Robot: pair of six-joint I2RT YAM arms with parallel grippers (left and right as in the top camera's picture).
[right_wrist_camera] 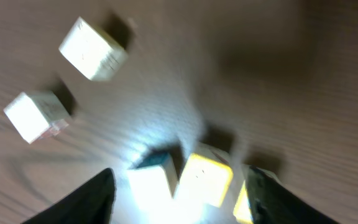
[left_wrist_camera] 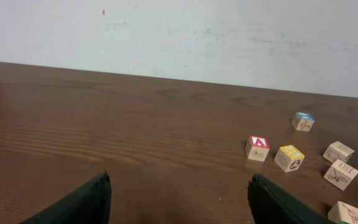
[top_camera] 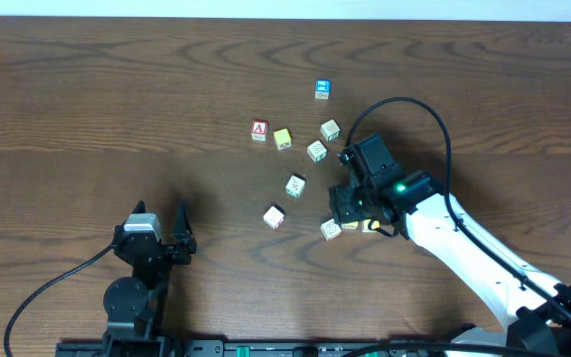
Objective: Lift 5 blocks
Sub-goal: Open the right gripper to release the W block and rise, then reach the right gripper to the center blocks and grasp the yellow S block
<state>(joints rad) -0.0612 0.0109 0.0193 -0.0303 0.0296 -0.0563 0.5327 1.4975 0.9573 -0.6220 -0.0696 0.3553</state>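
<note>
Dark wood-grain table (top_camera: 87, 99) fills the overhead view, and a pale wall stands behind it in the left wrist view. Every place here is given from the red "A" cube (top_camera: 259, 130).

Just beside it on the right sits a yellow-topped block (top_camera: 283, 139). Further right lie two whitish blocks (top_camera: 330, 130), and beyond them, away from the robot, is the blue-faced cube (top_camera: 322, 89). Right of the "A" cube and nearer the robot lie two more whitish ones. Farthest from it on that same side, the right gripper (right_wrist_camera: 180, 180) straddles a short row: a pale block (right_wrist_camera: 148, 186), a yellow block (right_wrist_camera: 207, 180), and a sliver of a third that is too glared and blurred to name.

The right gripper's fingers are spread, and bare table shows between one finger and the pale block, so nothing looks clamped. The left gripper (left_wrist_camera: 180, 177) sits well left of the "A" cube and nearer the robot, with its jaws wide and empty.

By count there is one red cube, one blue, one yellow-topped and four whitish clear of the arm, plus three at the gripper — ten in all, every one seemingly down on the wood.

These should handle as light, stiff little cubes with smooth painted faces. The best hold is probably on two opposite flat sides, square-on and centred, since a corner pinch would likely spin one out. In the row the neighbours crowd each other — an end block offers the freest sides.
</note>
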